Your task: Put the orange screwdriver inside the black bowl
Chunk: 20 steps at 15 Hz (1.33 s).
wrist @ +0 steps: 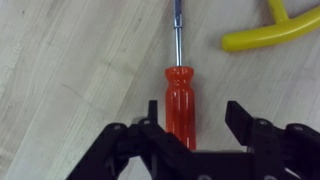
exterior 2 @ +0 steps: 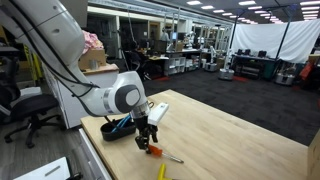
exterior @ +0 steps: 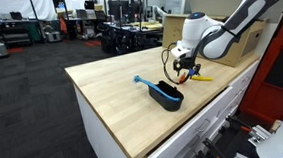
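The orange screwdriver [wrist: 180,95] lies flat on the wooden table, its thin metal shaft pointing away from me. My gripper [wrist: 196,110] is open and low over it. The handle sits between the two black fingers, close to the left one, with a gap to the right one. In an exterior view the gripper [exterior: 184,70] is just beyond the black bowl [exterior: 169,95], which stands on the table. In an exterior view the screwdriver [exterior 2: 155,151] shows under the gripper [exterior 2: 147,138], with the bowl [exterior 2: 119,129] partly hidden behind the arm.
A slim yellow tool [wrist: 265,35] lies close beside the screwdriver's shaft. A light-blue handle-like piece [exterior: 142,81] sticks out from the bowl. A cardboard box [exterior: 247,43] stands behind the arm. The table's edge [exterior: 136,149] is near the bowl.
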Available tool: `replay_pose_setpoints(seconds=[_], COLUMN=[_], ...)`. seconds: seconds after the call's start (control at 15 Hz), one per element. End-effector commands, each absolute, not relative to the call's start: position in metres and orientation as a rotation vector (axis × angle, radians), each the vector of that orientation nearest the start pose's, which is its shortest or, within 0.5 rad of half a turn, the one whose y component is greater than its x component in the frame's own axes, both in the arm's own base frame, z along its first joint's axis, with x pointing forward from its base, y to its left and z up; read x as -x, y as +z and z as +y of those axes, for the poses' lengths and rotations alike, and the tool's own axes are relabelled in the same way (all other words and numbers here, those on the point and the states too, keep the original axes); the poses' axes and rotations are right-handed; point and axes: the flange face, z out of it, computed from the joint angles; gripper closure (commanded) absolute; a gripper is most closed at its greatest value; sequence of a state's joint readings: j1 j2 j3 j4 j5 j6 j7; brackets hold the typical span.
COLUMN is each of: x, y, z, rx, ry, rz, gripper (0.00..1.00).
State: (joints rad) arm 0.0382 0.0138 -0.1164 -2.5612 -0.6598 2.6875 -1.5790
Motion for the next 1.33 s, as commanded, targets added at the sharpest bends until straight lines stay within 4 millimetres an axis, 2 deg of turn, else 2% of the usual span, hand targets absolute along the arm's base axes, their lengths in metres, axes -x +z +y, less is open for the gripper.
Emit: replay_pose_setpoints(seconds=[0.0, 0.07, 0.13, 0.2, 0.4, 0.53, 0.67, 0.93, 1.27], x=[-0.466, -0.466, -0.465, -0.465, -0.463, -0.462, -0.461, -0.460, -0.457], y=[0.262, 0.261, 0.260, 0.258, 0.251, 0.246, 0.240, 0.232, 0.238], z=[-0.018, -0.018, -0.018, -0.017, -0.016, -0.013, -0.013, -0.010, -0.005], rx=[-1.294, -1.274, -1.258, -1.250, -1.229, -1.225, -1.221, -1.215, -1.249], ry=[-0.297, -0.311, -0.318, -0.328, -0.352, -0.372, -0.398, -0.427, -0.423], rz=[2.482, 2.490, 2.494, 2.499, 2.514, 2.520, 2.529, 2.545, 2.520], gripper=[0.58, 0.16, 0.19, 0.18, 0.02, 0.00, 0.20, 0.49, 0.83])
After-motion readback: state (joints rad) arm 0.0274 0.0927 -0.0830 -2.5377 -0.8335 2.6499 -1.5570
